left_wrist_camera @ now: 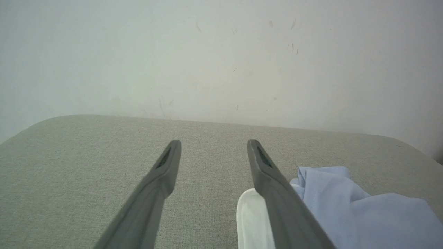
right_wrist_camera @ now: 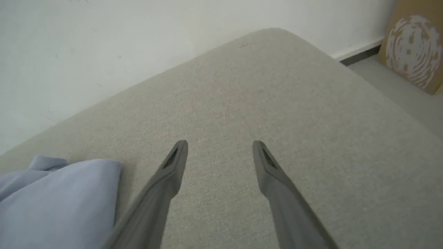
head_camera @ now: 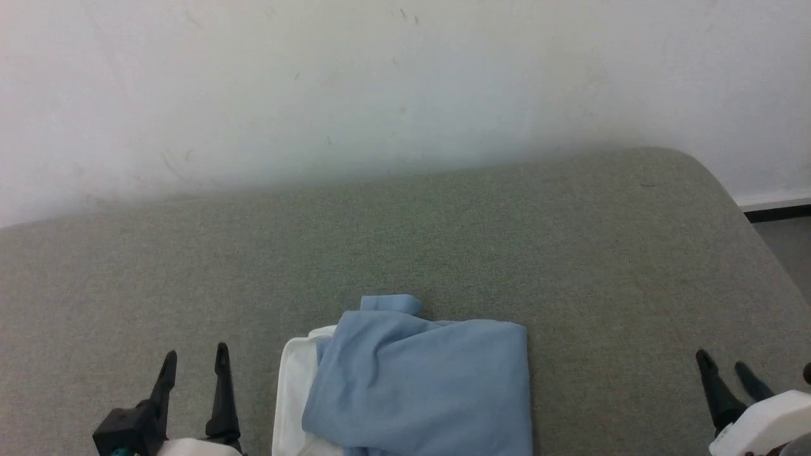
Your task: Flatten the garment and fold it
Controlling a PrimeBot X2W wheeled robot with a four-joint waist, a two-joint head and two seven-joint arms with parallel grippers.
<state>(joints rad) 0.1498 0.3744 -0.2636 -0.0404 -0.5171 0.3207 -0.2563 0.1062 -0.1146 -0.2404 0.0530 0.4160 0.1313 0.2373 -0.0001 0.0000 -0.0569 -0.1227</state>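
The garment [head_camera: 424, 386], a light-blue shirt, lies bunched in a rough folded heap in a white tray at the near middle of the grey-green padded surface [head_camera: 443, 240]. My left gripper [head_camera: 195, 356] is open at the lower left, a short way left of the garment and apart from it. In the left wrist view the left gripper [left_wrist_camera: 214, 142] has nothing between its fingers, with the garment [left_wrist_camera: 363, 214] to their right. My right gripper [head_camera: 722, 364] is open at the lower right, well clear of the cloth. In the right wrist view the right gripper [right_wrist_camera: 219, 142] is empty, the garment [right_wrist_camera: 59, 204] at its left.
A pale wall [head_camera: 380, 82] rises directly behind the padded surface. The surface's rounded right corner drops to the floor [head_camera: 785, 247]. A brown cardboard piece with a white round print [right_wrist_camera: 413, 48] leans by the wall beyond that corner.
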